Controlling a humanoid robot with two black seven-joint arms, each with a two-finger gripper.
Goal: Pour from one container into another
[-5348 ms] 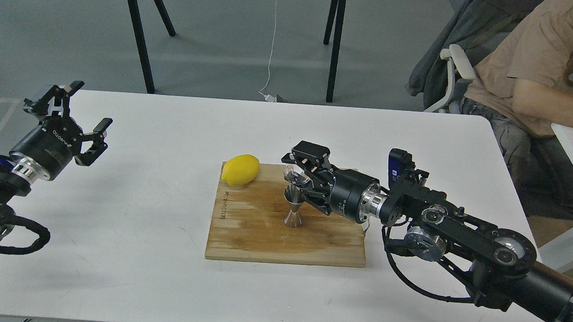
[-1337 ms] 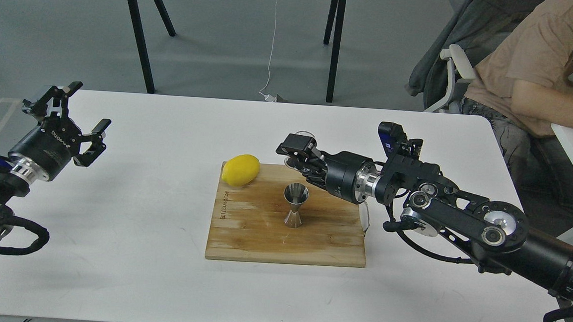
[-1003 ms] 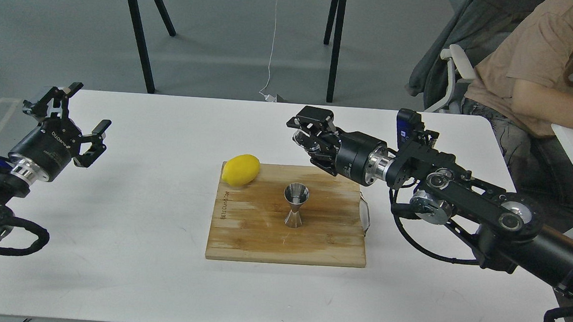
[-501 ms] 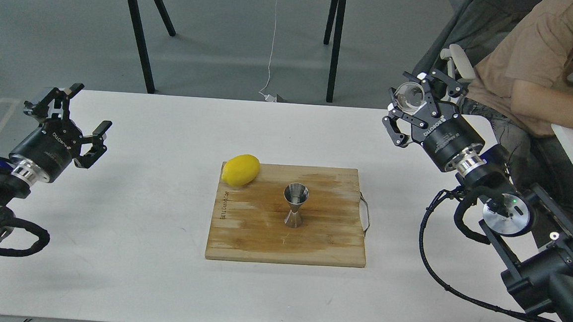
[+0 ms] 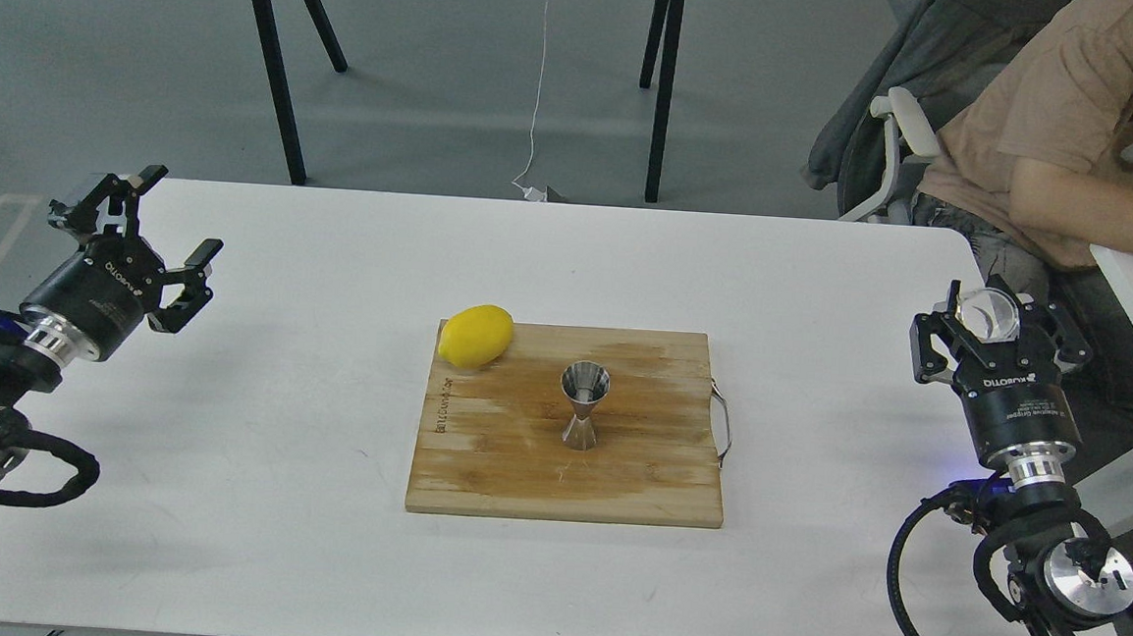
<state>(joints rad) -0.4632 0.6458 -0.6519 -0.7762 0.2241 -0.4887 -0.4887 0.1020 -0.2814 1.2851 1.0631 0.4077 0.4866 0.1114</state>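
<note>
While right gripper (image 5: 991, 322) clamps glass cup (image 5: 986, 313) at table edge — left gripper (image 5: 146, 237) spread, empty; jigger (image 5: 583, 407) upright on board (image 5: 655, 481).

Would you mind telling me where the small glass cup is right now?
In the head view, the glass cup sits between the fingers of the right gripper, at the table's right edge, well right of the jigger on the cutting board.

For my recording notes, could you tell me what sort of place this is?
Probably a robotics lab or office: a bare white table, cables on the grey floor, and a seated person beside the rig.
</note>
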